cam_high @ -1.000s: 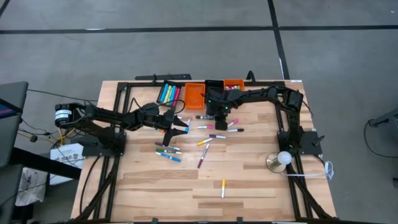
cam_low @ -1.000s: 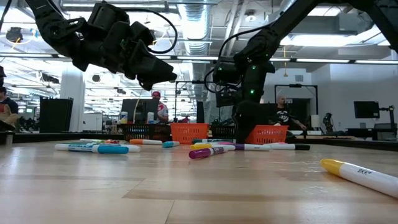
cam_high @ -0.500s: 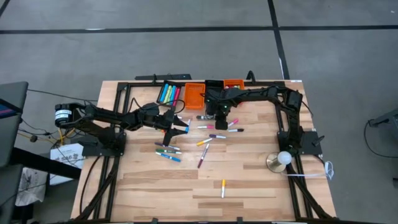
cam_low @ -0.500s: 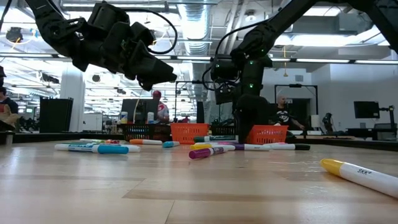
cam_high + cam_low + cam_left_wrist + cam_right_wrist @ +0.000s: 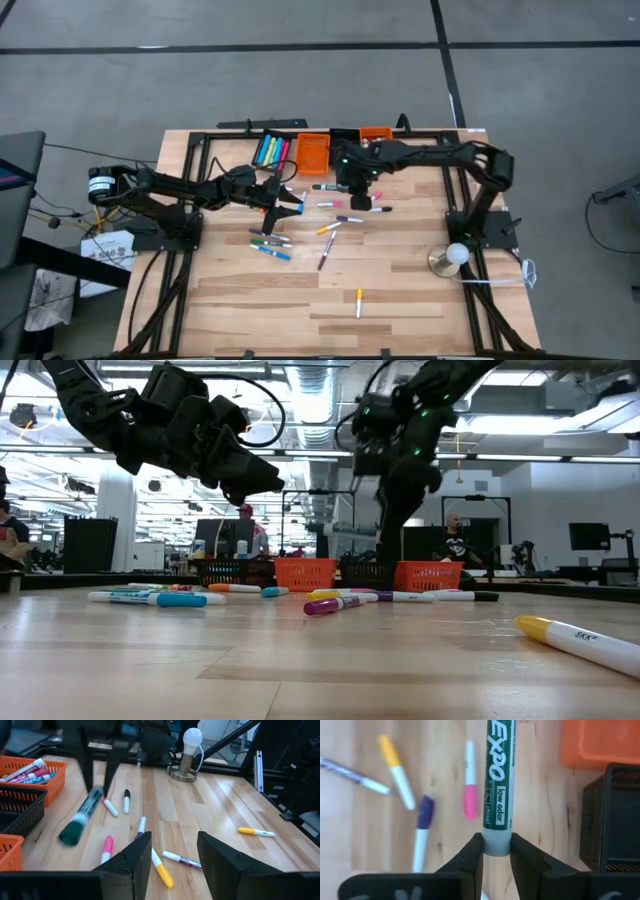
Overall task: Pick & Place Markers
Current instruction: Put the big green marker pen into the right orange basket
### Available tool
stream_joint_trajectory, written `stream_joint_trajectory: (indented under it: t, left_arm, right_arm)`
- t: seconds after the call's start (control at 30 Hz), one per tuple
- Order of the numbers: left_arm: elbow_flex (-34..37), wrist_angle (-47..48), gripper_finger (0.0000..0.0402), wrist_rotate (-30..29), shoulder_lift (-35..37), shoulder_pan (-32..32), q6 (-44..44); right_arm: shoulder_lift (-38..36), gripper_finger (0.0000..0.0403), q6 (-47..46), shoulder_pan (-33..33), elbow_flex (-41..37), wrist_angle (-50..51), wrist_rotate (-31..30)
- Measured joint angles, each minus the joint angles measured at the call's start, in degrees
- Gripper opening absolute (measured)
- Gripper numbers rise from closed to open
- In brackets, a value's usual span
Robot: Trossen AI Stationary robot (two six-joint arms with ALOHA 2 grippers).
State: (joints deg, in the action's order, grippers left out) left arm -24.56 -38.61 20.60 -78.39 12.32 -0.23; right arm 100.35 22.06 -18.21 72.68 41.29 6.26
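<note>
My right gripper [image 5: 496, 856] is shut on a green marker [image 5: 498, 775] and hangs above the table in front of the bins [image 5: 357, 186]. Other markers lie flat and scattered over the wood: a purple one [image 5: 350, 218], a yellow one [image 5: 328, 228], several by the left arm [image 5: 270, 243], and a lone yellow one nearer the front [image 5: 359, 300]. My left gripper [image 5: 172, 860] hovers open above the table's middle left [image 5: 290, 206], nothing between its fingers. My right gripper pinches the green marker's grey end [image 5: 496, 842] between its two fingers. The fingers come from above, slanting steeply down, and the marker sticks out crosswise to them. It is lifted clear of the table, held nearly level out to the side of the fingertips.
An orange bin [image 5: 312, 150], a black bin [image 5: 345, 138] and a second orange bin [image 5: 377, 134] stand along the far edge, beside a row of coloured markers [image 5: 270, 150]. A lamp with a white bulb [image 5: 455, 255] stands at the right. Bare wood lies toward the near edge.
My right gripper has risen with the green marker, which has come up off the table and now hangs clear.
</note>
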Motion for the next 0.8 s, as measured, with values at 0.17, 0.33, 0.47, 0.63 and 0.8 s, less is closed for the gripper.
stream_joint_trajectory:
  t: [0.17,0.33,0.47,0.63,0.8]
  left_arm:
    - [0.0,0.0,0.0155,0.0,0.0,0.0,-0.2]
    - [0.0,0.0,0.0155,0.0,0.0,0.0,-0.2]
    - [0.0,0.0,0.0155,0.0,0.0,0.0,-0.2]
    - [0.0,0.0,0.0155,0.0,0.0,0.0,-0.2]
    - [0.0,0.0,0.0155,0.0,0.0,0.0,-0.2]
  right_arm:
    - [-8.1,0.0067,-2.0,-0.8,-6.8,-2.5,-0.1]
    - [-15.9,0.0067,-5.1,-5.8,-13.9,-7.4,-1.1]
    - [-20.1,0.0067,-9.0,-11.5,-17.7,-12.5,-5.3]
    - [-20.2,0.0067,-16.4,-19.1,-20.3,-19.9,-6.4]
    - [-16.0,0.0067,-22.4,-25.5,-20.4,-18.4,-6.3]
